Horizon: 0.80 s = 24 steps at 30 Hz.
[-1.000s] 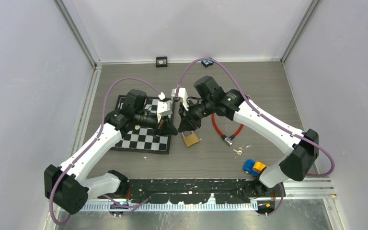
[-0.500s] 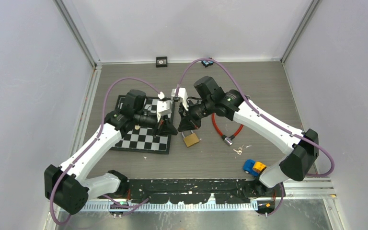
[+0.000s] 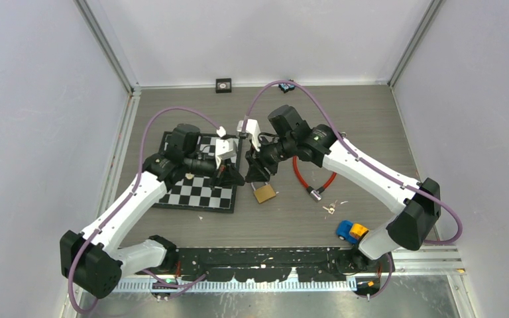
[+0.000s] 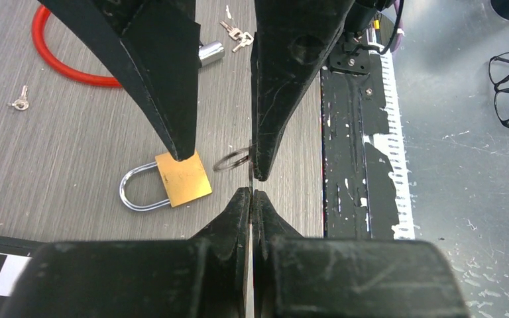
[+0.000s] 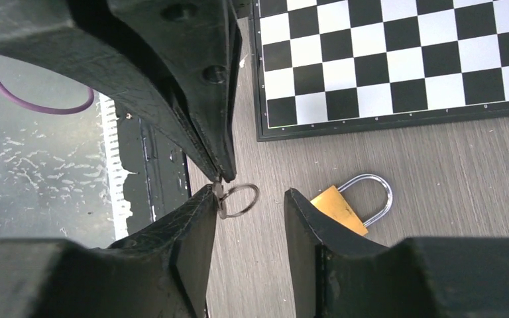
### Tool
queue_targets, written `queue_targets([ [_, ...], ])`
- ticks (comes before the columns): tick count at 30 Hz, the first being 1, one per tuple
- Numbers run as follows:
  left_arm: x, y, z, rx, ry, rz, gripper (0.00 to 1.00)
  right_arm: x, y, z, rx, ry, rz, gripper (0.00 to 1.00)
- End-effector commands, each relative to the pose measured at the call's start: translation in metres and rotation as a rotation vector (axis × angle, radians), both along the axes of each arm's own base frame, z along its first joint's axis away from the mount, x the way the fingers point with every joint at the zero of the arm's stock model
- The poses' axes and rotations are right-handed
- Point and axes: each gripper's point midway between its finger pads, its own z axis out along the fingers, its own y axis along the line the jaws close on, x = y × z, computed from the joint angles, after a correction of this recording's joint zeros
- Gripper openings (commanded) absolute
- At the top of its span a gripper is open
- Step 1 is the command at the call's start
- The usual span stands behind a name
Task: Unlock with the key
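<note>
A brass padlock [image 3: 264, 193] with a silver shackle lies on the table, shackle closed; it also shows in the left wrist view [image 4: 182, 179] and the right wrist view [image 5: 339, 207]. My left gripper [image 3: 237, 177] [image 4: 252, 192] is shut on a thin key whose ring [image 4: 232, 159] [image 5: 240, 199] hangs free, held high above the table and the padlock. My right gripper [image 3: 258, 173] [image 5: 249, 194] is open, tip to tip with the left. One of its fingers [image 5: 202, 205] touches the key; the other stands over the padlock.
A chessboard [image 3: 199, 191] lies under the left arm. A red cable lock [image 3: 300, 174] lies right of the padlock, with loose keys [image 3: 329, 209] and a blue and yellow toy car [image 3: 352, 230] nearer the front. A small black square [image 3: 223, 85] sits at the back wall.
My left wrist has shifted slightly to the left and back. The right arm, the key and the padlock stay where they were.
</note>
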Motion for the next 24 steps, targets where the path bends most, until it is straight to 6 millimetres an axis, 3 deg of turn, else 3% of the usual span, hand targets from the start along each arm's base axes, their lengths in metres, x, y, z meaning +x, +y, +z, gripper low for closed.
queue_targets([
  [1, -0.004, -0.003, 0.015, -0.055, -0.045, -0.034, 0.00, 0.003, 0.000, 0.023, 0.046, -0.052, -0.015, 0.48],
  [9, -0.005, 0.000, 0.014, -0.034, -0.049, -0.039, 0.00, -0.012, -0.004, 0.046, 0.086, -0.063, 0.046, 0.49],
  [18, 0.001, 0.016, 0.010, 0.231, -0.025, -0.036, 0.00, -0.019, -0.015, 0.068, 0.150, -0.103, 0.062, 0.43],
  [24, 0.000, 0.020, 0.021, 0.329, -0.063, -0.042, 0.00, -0.013, -0.015, 0.075, 0.205, -0.110, 0.038, 0.41],
])
